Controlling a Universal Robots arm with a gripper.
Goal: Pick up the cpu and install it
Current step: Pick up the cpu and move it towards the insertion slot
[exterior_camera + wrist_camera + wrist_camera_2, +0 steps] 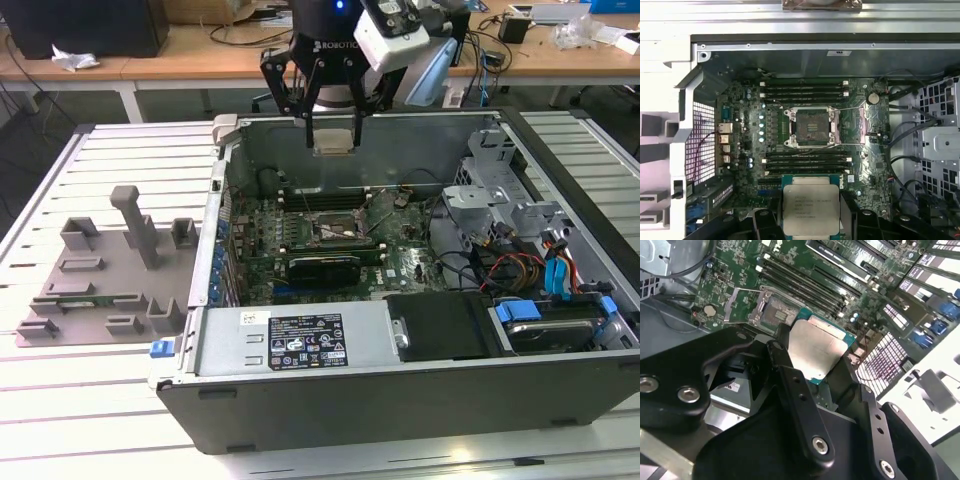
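The cpu (333, 137) is a flat square chip with a silver-grey top, and it hangs above the inside of the open computer case. My gripper (334, 142) is shut on it, one black finger on each of two opposite edges. In the second wrist view the cpu (816, 346) sits between the fingers (785, 357), over the green motherboard. The first wrist view shows the cpu (810, 206) level, some way from the open socket (811, 127), whose dark frame has metal edges. The socket (335, 232) lies below, at the middle of the board.
The case (300, 400) lies open on a white slatted table, with its metal walls around the board. Memory slots (805, 92) flank the socket. Cables and drive cages (520, 250) fill the exterior view's right. A grey moulded tray (110, 270) with upright posts lies at the exterior view's left.
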